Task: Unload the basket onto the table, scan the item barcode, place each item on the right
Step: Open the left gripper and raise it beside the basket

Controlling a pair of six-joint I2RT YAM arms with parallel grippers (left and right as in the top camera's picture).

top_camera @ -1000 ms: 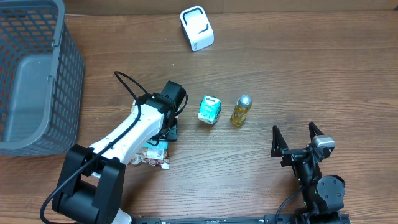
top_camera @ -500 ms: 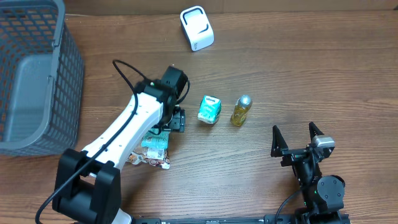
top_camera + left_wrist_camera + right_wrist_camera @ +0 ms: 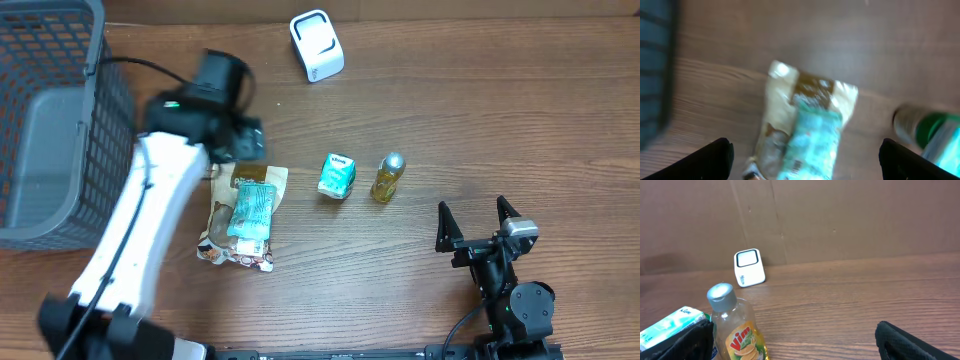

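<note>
Snack packet [image 3: 243,222] is seen flat on wooden counter [image 3: 420,110], near left jaws, which are spread wide and empty. Right jaws are also wide and empty. "Vim" label on bottle [image 3: 737,330] is legible only from right wrist; basket [image 3: 60,120] is shown overhead and from left wrist. Cardboard wall [image 3: 840,220] is seen behind scanner [image 3: 749,268].

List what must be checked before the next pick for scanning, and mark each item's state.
1. Left gripper open and holding nothing: ok.
2. Right gripper open and holding nothing: ok.
3. Snack packet lying flat on the table, touched by neither gripper: ok.
4. Barcode located on the snack packet: cannot tell; the left wrist view is blurred and the overhead view is too small.
5. Scanner standing alone at the far side, nothing against it: ok.
6. Tissue pack and bottle apart from each other, room for fingers between: ok.
</note>
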